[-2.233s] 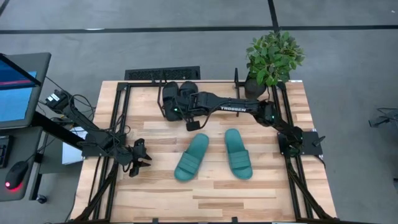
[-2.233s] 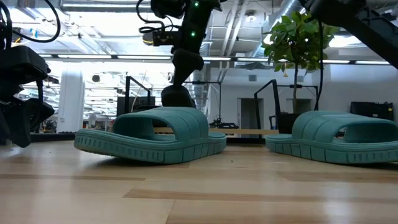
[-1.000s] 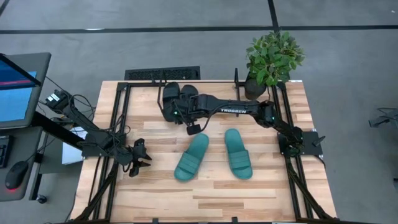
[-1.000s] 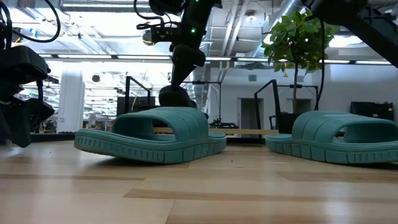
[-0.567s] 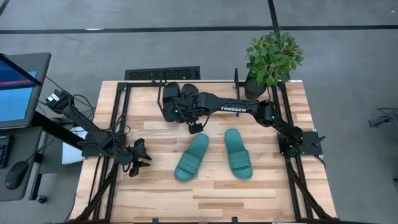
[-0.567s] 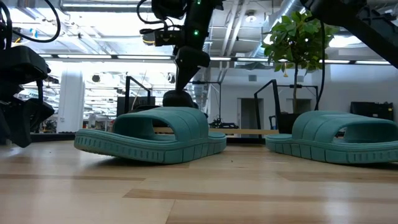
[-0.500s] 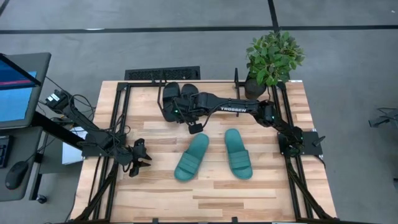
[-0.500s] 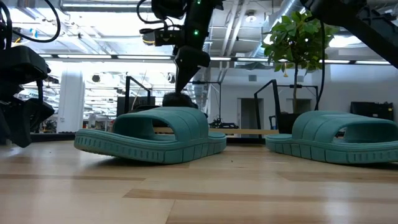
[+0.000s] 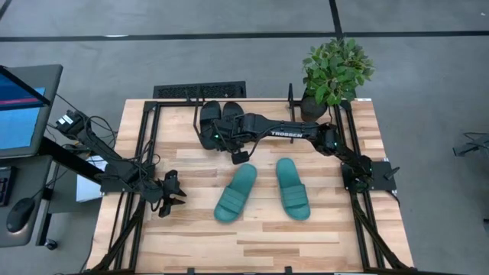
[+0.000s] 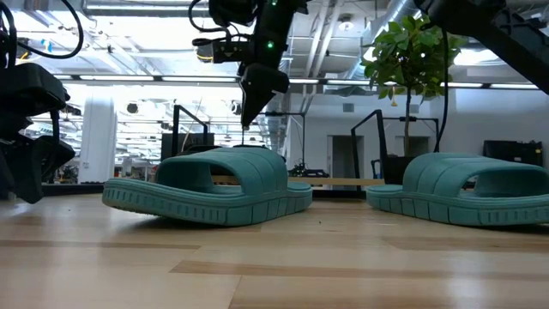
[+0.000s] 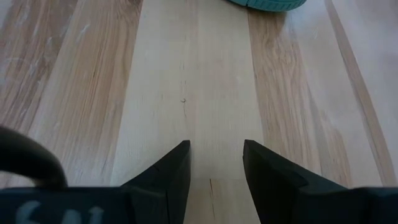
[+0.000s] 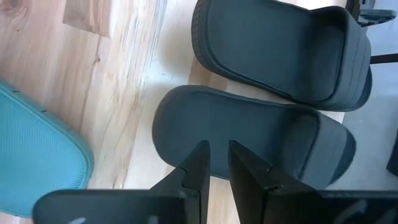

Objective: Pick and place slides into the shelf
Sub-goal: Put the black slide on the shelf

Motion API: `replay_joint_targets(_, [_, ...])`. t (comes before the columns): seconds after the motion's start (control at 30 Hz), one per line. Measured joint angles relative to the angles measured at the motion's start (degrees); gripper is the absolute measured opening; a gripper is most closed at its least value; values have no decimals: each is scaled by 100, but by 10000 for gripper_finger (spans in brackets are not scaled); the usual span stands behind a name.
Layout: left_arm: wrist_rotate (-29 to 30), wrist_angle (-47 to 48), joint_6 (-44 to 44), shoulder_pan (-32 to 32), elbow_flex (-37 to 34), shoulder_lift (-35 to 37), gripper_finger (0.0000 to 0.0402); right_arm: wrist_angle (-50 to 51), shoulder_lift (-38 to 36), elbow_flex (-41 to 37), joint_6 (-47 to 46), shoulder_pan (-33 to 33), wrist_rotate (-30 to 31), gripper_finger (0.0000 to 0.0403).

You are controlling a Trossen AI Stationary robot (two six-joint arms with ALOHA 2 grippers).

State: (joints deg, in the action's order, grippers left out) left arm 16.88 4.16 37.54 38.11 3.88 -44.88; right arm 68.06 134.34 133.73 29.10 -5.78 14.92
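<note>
Two black slides lie side by side at the left end of the shelf, at the table's far side. Two teal slides rest sole-down on the table's middle. My right gripper hangs over the near end of the right black slide, pointing steeply down. Its fingers stand a narrow gap apart with nothing between them. In the low view its tip shows free above the teal slide. My left gripper waits open over bare wood at the left.
A potted plant stands at the table's far right corner. Black arm-mount frames run along both sides. Bare wood lies in front of the teal slides and between them and my left gripper. A monitor stands off the table's left.
In the low view a dark rounded shape below my right gripper's fingers has sunk out of sight behind the left teal slide. The fingertips now show free. The gripper itself has stayed about where it was, but it has let down the right black slide; the other slides lie as before.
</note>
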Motion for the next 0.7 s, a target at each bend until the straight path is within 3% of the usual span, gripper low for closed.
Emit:
replay_joint_targets(0.43, [-1, 0, 0, 2, 0, 0, 135, 75, 0, 0, -580, -75, 464, 48])
replay_joint_targets(0.7, [-1, 0, 0, 0, 0, 0, 135, 509, 0, 0, -1638, -403, 193, 5])
